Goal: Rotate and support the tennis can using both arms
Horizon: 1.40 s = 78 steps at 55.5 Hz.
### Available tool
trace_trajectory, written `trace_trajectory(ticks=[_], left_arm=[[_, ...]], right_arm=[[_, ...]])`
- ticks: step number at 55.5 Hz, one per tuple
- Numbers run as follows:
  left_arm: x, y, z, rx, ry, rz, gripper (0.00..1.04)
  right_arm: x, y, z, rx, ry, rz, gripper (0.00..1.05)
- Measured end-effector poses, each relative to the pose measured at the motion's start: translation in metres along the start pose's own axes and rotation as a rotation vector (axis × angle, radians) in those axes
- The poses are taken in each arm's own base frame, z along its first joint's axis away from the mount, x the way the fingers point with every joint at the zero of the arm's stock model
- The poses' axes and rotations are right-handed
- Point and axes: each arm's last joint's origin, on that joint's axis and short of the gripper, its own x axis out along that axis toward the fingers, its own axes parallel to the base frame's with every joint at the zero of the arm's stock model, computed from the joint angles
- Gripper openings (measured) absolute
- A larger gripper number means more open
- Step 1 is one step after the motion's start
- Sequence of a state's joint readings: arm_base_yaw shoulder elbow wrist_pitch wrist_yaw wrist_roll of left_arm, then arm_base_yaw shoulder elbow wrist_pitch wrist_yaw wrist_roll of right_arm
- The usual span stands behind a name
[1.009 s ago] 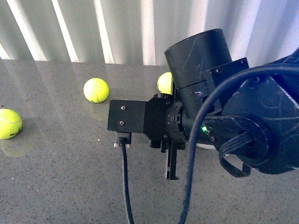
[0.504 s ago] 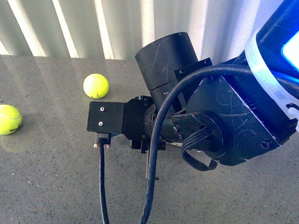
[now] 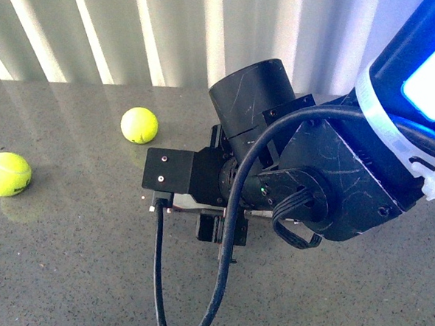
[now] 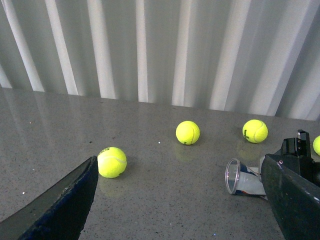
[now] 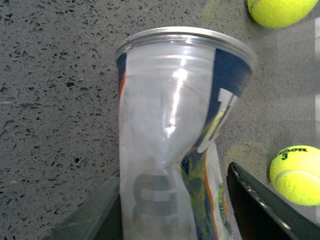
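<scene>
The tennis can [image 5: 175, 125] is a clear tube with a silver rim and a navy, white and orange label. My right gripper [image 5: 170, 210] is shut on it, and the plastic is pinched in between the fingers [image 5: 265, 210]. In the left wrist view the can [image 4: 245, 179] lies on the grey table with its open end facing away from the black right gripper [image 4: 296, 162]. My left gripper [image 4: 180, 210] is open and empty, well apart from the can. In the front view the right arm [image 3: 329, 178] covers the can; only a pale sliver [image 3: 181, 203] shows below the wrist.
Yellow-green tennis balls lie on the grey speckled table [image 3: 77, 275]: two at the left [image 3: 5, 177] [image 3: 139, 125]. The left wrist view shows several [image 4: 111, 162] [image 4: 187, 132] [image 4: 255, 131]. A blue and white shape [image 3: 419, 84] fills the front view's right edge. A white curtain hangs behind.
The right arm swung left and turned, then shifted slightly back right. The blue and white shape came into view at the right. A ball behind the arm is now hidden.
</scene>
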State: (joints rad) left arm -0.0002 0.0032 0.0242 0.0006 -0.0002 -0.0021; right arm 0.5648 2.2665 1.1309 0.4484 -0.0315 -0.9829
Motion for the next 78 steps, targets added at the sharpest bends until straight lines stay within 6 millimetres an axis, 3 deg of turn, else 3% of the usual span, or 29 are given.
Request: trace_trajectory(ticks=[10,26,49,66,78], left_arm=[[0.0,0.0,0.0,0.0,0.0,0.0,0.98],[0.0,0.0,0.0,0.0,0.0,0.0,0.98],[0.0,0.0,0.0,0.0,0.0,0.0,0.98],[0.0,0.0,0.0,0.0,0.0,0.0,0.98],[0.0,0.0,0.0,0.0,0.0,0.0,0.98]], right_arm=[[0.0,0.002,0.002,0.007,-0.001,0.01,0.99],[-0.011,-0.002,0.008,0.016,-0.01,0.006,0.97],[-0.06,-0.014,-0.008,0.158,-0.026,-0.03,0.97],[-0.117,-0.032,-0.046,0.315,-0.03,-0.245,0.97],[-0.193,-0.044,-0.092,0.483,0.107,-0.659,0.97]])
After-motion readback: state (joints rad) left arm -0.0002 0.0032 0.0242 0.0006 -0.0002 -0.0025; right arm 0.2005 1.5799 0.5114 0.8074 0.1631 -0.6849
